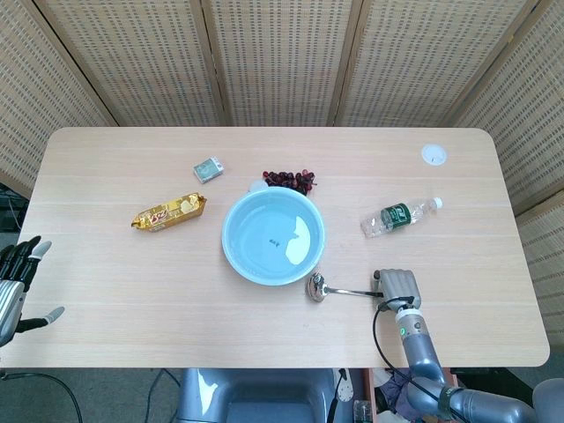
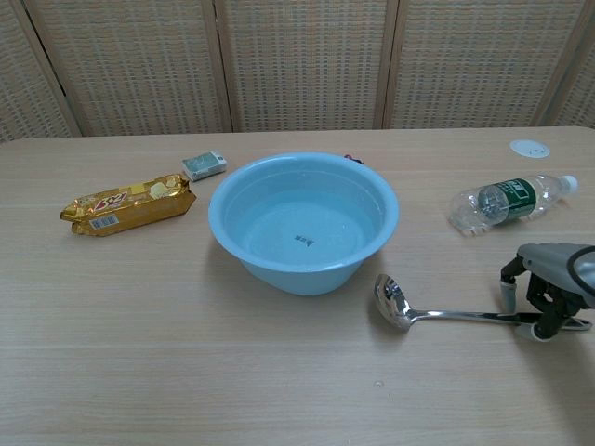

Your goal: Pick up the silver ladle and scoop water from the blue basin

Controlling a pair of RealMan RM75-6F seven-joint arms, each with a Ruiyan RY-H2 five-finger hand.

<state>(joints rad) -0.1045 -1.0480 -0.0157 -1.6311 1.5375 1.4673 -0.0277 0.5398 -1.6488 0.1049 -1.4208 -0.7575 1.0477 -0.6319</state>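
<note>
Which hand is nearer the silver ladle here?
Right. The right hand sits over the handle end of the silver ladle, fingers curled down at it. The left hand is over the table's far-left edge.

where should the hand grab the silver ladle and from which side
Grip the silver ladle at the far end of its thin handle, coming from above on the right. It lies flat on the table, with its bowl toward the blue basin and its handle running right to where the right hand is poised. That grip probably leaves the bowl free to dip.
</note>
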